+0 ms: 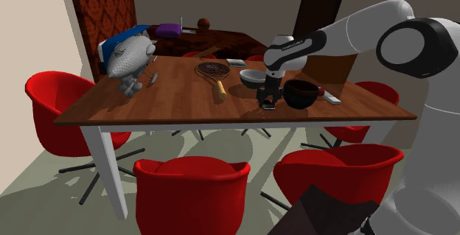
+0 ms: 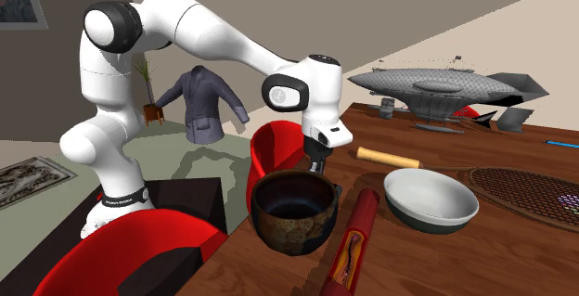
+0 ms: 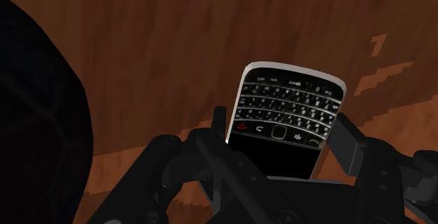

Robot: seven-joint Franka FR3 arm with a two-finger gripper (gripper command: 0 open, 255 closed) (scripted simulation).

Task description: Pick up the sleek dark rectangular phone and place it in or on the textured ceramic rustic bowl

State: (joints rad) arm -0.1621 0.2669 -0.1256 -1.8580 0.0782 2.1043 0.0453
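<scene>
A black phone [image 3: 279, 152] with a small keypad and a silver rim lies between my fingers in the wrist view, its sides clasped by both. My gripper [image 3: 282, 121] is shut on it. In the shoulder view the gripper [image 1: 267, 101] reaches down to the wooden table [image 1: 169, 97], with the phone [image 1: 268, 107] at its tips, near the front edge. The dark textured bowl [image 1: 301, 93] stands upright right beside the gripper, on the shoulder view's right. The second exterior view puts that bowl [image 2: 295, 212] in front of the gripper [image 2: 315, 164]. Its dark wall [image 3: 35, 117] rises beside the fingers.
A pale bowl [image 1: 251, 78] sits just behind the gripper. A round mesh racket [image 1: 212, 69] and a grey airship model [image 1: 129, 55] lie further along the table. A red cylinder [image 2: 353, 243] lies between the two bowls. Red chairs [image 1: 190, 193] ring the table.
</scene>
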